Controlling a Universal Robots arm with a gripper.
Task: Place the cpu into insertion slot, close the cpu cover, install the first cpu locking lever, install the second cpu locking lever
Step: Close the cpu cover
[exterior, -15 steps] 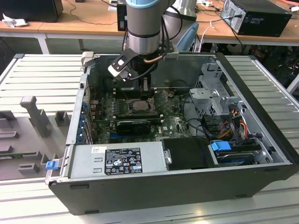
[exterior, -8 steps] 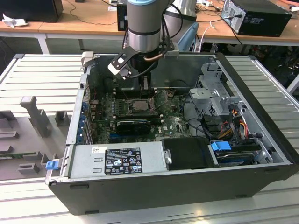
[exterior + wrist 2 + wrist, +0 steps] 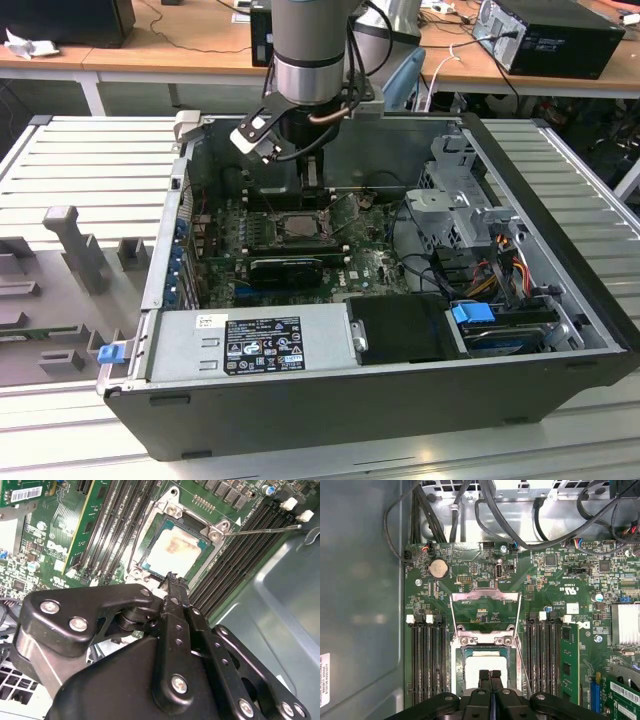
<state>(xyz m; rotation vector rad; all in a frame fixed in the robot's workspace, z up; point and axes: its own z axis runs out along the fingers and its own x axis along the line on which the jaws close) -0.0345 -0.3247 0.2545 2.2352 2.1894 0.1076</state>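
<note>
Here the small flat square cpu [image 3: 487, 662], dull silver-beige on its face, lies seated in the insertion slot [image 3: 150, 530], a square socket with a silvery metal rim on the green circuit board [image 3: 550, 580], between 2 banks of long black memory slots [image 3: 427, 660]. The cpu cover [image 3: 485, 596], a thin grey metal frame plate with a square window, stands swung open off the socket. A thin wire locking lever [image 3: 265, 530] sticks out free beside it. The black gripper [image 3: 490, 674] hangs just over one edge of the chip, its 2 fingers pressed together with nothing between them. In the exterior view the arm [image 3: 310, 45] reaches down into the open dark computer case [image 3: 350, 400].
</note>
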